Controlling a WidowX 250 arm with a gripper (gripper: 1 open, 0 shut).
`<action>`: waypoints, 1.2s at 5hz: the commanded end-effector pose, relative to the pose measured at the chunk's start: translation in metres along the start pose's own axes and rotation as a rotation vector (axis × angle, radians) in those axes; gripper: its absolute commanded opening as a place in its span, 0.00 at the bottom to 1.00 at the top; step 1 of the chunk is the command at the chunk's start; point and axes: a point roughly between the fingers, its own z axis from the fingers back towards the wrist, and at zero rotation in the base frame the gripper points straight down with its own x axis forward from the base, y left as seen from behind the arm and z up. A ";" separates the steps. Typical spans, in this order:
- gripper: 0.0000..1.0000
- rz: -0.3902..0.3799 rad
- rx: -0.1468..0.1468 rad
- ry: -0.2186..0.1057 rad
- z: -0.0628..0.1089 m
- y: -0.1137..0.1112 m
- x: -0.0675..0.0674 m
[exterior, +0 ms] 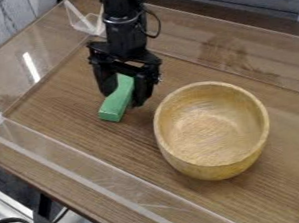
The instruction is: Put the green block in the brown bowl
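Note:
The green block (pixel 113 108) lies flat on the wooden table, left of the brown bowl (pixel 214 129). My gripper (pixel 124 87) hangs straight down over the block's far end, open, with one finger on each side of the block. The block's upper part is hidden behind the fingers; I cannot tell whether the fingertips touch it. The bowl sits upright and holds nothing.
A clear plastic wall (pixel 63 158) rims the wooden table (pixel 228 60) along the front and left. A pale plank wall stands at the far left, and dark gear shows at the bottom left corner.

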 end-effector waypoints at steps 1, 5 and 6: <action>1.00 0.004 0.007 -0.063 0.015 0.003 0.011; 1.00 0.008 -0.006 -0.104 0.023 0.006 0.016; 1.00 0.010 -0.008 -0.111 0.023 0.006 0.017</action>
